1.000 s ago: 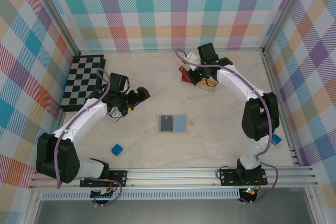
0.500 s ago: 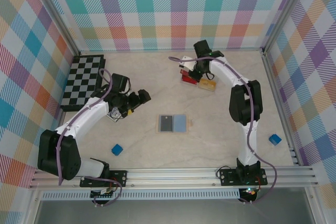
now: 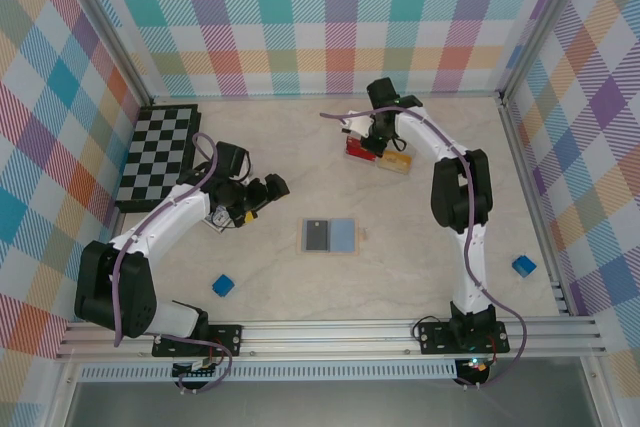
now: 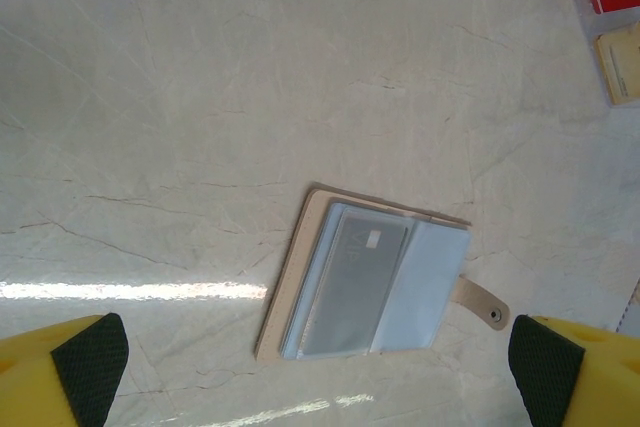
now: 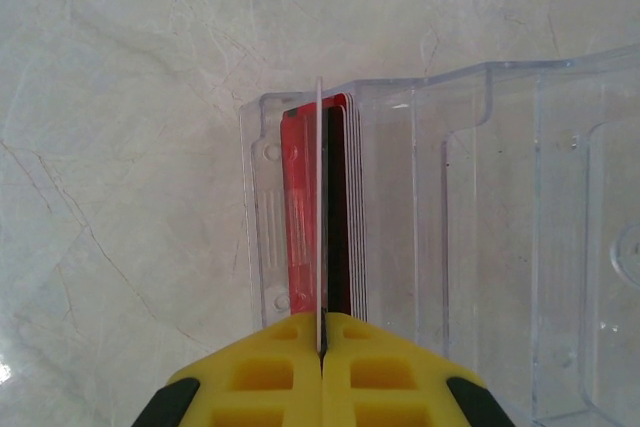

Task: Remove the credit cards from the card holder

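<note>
The card holder lies open in the middle of the table, tan rim and light blue lining, with a dark credit card in its left panel. My left gripper hovers open to its upper left. From the left wrist, the card holder and its dark card lie between the wide-apart fingertips. My right gripper is shut on the red credit card, seen edge-on. The card stands in the end slot of the clear box.
A checkerboard lies at the far left. Blue cubes sit at the front left and by the right rail. A small shiny object rests under my left arm. A tan piece lies in the clear box.
My right arm has folded in, and its gripper has carried the red card left and down into the clear box. My left gripper has crept slightly lower.
</note>
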`<state>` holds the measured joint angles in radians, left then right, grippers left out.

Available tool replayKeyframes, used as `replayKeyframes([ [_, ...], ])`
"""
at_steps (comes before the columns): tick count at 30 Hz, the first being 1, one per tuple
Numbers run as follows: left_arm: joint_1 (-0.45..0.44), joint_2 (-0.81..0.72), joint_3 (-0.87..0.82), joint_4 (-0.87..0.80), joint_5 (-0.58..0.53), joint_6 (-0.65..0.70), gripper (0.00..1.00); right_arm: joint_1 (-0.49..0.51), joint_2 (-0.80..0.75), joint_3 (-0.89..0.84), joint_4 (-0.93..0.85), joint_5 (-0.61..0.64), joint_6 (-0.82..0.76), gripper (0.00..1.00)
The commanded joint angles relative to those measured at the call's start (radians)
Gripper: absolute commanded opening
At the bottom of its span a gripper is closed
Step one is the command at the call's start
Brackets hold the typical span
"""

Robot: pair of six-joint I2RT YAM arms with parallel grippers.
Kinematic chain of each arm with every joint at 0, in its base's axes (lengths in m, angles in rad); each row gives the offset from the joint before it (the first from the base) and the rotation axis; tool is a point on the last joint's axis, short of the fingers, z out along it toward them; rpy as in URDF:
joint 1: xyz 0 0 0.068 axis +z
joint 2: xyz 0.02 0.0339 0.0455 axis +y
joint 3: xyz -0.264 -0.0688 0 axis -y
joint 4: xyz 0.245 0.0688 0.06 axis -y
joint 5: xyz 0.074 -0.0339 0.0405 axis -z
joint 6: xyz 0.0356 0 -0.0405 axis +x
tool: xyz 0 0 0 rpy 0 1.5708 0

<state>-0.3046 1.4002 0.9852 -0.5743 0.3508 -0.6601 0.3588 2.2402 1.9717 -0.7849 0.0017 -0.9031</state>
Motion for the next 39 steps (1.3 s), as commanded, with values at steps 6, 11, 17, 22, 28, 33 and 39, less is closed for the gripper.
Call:
replayKeyframes([
  [6,0.015,0.019,-0.014,0.003,0.034,0.02,1.0,-0.008,0.03,0.042,-0.042,0.021,-0.045,0.02],
  [11,0.014,0.023,-0.014,0.005,0.036,0.022,1.0,-0.006,0.038,0.051,-0.039,0.018,-0.03,0.06],
  [17,0.015,0.027,-0.014,0.007,0.04,0.024,1.0,-0.006,0.055,0.08,-0.048,0.026,-0.001,0.1],
  [22,0.015,0.025,-0.019,0.011,0.043,0.024,1.0,-0.006,0.041,0.079,-0.047,0.024,0.019,0.15],
  [28,0.014,0.018,-0.02,0.01,0.044,0.024,1.0,-0.006,-0.003,0.073,-0.05,0.018,0.064,0.19],
  [33,0.014,0.005,-0.029,0.01,0.045,0.024,1.0,-0.004,-0.116,0.005,-0.053,-0.047,0.183,0.23],
  [39,0.007,0.0,-0.043,0.015,0.055,0.033,1.0,0.014,-0.334,-0.214,0.039,-0.114,0.478,0.3],
])
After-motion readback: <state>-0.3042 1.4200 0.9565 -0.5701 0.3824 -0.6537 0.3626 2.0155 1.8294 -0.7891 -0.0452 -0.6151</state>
